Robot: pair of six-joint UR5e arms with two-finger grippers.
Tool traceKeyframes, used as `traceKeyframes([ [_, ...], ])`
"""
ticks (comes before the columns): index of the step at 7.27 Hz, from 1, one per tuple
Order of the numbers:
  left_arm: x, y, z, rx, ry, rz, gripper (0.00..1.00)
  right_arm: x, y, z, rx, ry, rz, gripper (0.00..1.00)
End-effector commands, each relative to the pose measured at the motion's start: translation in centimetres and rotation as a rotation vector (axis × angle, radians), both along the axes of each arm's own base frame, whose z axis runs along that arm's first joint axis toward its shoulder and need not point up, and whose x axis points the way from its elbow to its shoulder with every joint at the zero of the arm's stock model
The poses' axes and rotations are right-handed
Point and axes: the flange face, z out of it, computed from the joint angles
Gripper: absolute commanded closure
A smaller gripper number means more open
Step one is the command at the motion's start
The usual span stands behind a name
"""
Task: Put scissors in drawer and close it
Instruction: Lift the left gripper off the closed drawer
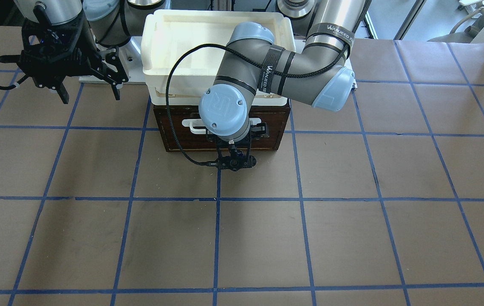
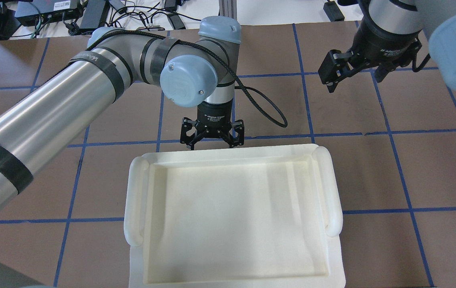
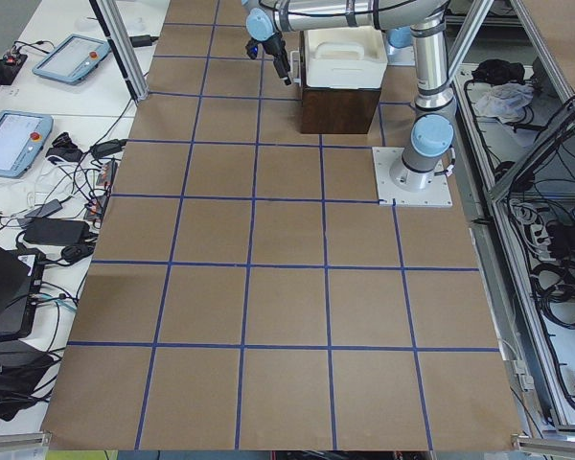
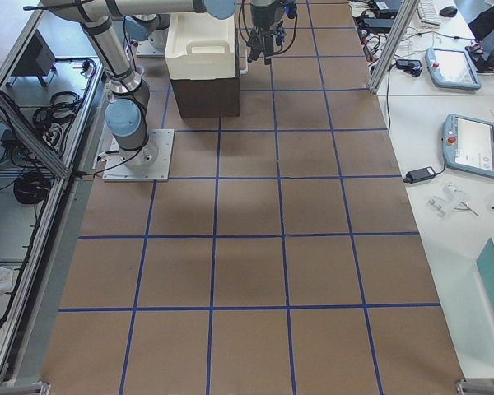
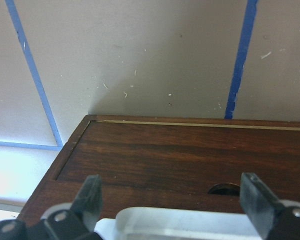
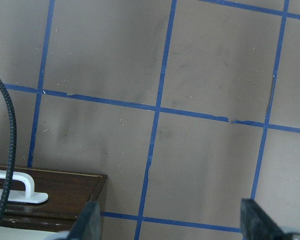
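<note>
The drawer (image 1: 174,138) is pushed in, its dark brown front flush with the cabinet under the white tray. Its white bar handle (image 1: 191,125) shows beside my left wrist. My left gripper (image 2: 211,142) is open right at the drawer front. In the left wrist view the gripper (image 5: 172,200) has a finger on either side of the handle (image 5: 190,222), with the front panel (image 5: 165,155) beyond. My right gripper (image 1: 91,95) is open and empty, hanging above the table off to the side of the cabinet. It also shows in the overhead view (image 2: 354,80). The scissors are out of view.
A white plastic tray (image 2: 135,200) sits on top of the cabinet (image 3: 340,110). The table is brown paper with a blue tape grid (image 1: 216,199). The left arm's black cable (image 1: 174,85) loops over the tray and drawer front. The arm bases stand behind the cabinet.
</note>
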Motion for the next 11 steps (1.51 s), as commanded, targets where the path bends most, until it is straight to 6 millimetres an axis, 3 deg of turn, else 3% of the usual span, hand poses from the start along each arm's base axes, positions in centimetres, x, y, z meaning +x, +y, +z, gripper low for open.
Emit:
traceKeyframes([
  [1, 0.1, 0.2, 0.1, 0.011, -0.003, 0.003, 0.00, 0.0, 0.0, 0.0, 0.000, 0.001, 0.000, 0.00],
  [5, 0.2, 0.1, 0.1, 0.013, 0.013, 0.007, 0.00, 0.0, 0.0, 0.0, -0.001, -0.002, 0.000, 0.00],
  [8, 1.7, -2.7, 3.8, -0.126, 0.029, 0.011, 0.00, 0.0, -0.1, -0.1, 0.000, -0.003, 0.000, 0.00],
  [10, 6.8, -5.6, 9.7, -0.242, 0.057, 0.049, 0.00, 0.0, -0.1, -0.1, 0.002, -0.003, 0.002, 0.00],
  [11, 10.8, -6.2, 12.8, -0.290, 0.079, 0.108, 0.00, 0.0, -0.1, -0.1, 0.002, -0.002, 0.002, 0.00],
])
